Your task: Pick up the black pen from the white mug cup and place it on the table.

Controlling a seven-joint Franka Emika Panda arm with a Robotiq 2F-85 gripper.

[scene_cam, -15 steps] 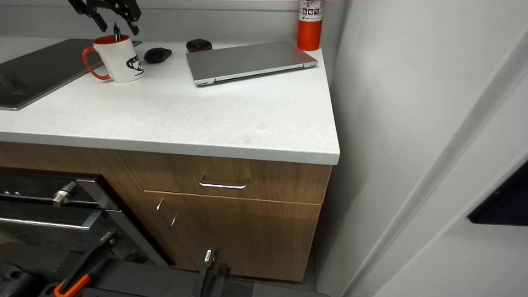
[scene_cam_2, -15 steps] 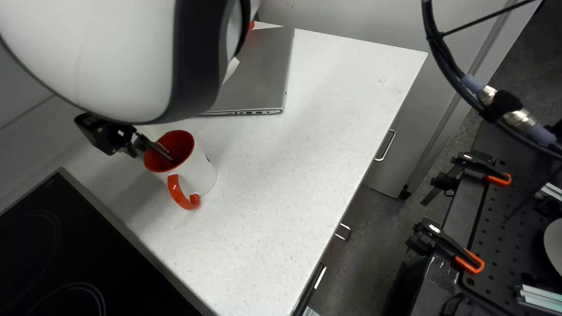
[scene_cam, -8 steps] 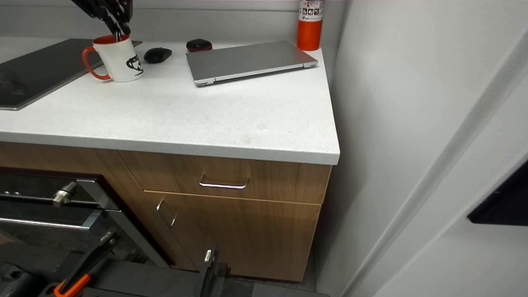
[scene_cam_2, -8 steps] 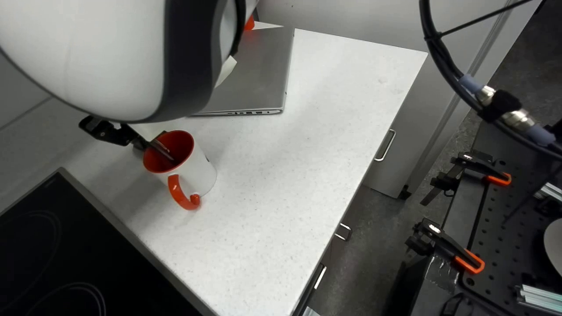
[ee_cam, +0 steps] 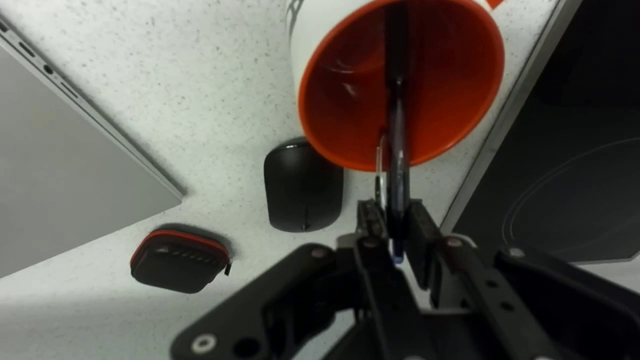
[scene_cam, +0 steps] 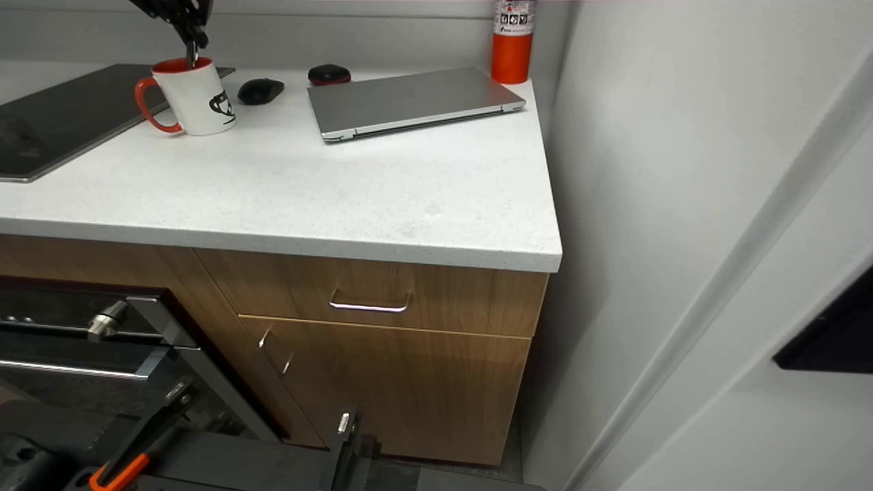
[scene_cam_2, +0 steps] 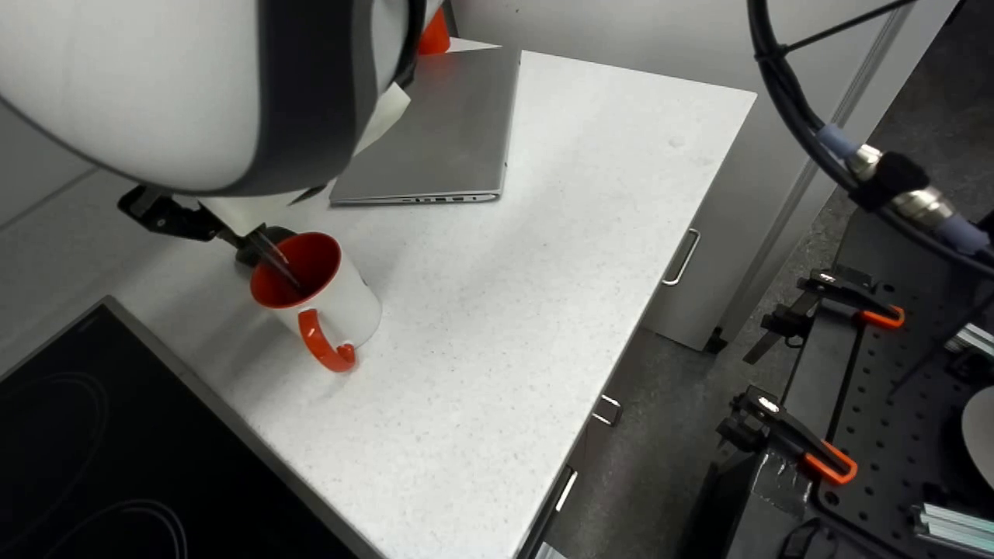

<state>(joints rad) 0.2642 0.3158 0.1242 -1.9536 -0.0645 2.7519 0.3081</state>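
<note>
The white mug cup [scene_cam: 198, 102] with its red handle stands upright on the white table [scene_cam: 382, 184]; all three views show it. Leaning inside it is the black pen [ee_cam: 397, 130], whose lower end is down in the red interior and whose upper part sticks out past the rim. My gripper [ee_cam: 392, 215] is shut on that upper part, its pads on either side, with a small blue tip poking out behind them. In an exterior view the gripper [scene_cam: 194, 42] hangs just above the mug's opening. The white arm partly covers the gripper in an exterior view.
A black mouse [scene_cam: 260, 91] lies close beside the mug, with a small black and red case [scene_cam: 329, 73] further along. The grey laptop [scene_cam: 416, 102] and a red canister [scene_cam: 511, 58] are beyond. A black hob [scene_cam_2: 101, 435] borders the mug's handle side.
The gripper's fingers, apart around the pen a second ago, have come together on it. Over the last half second the gripper rose slightly, and the mug shifted a little toward the hob.
</note>
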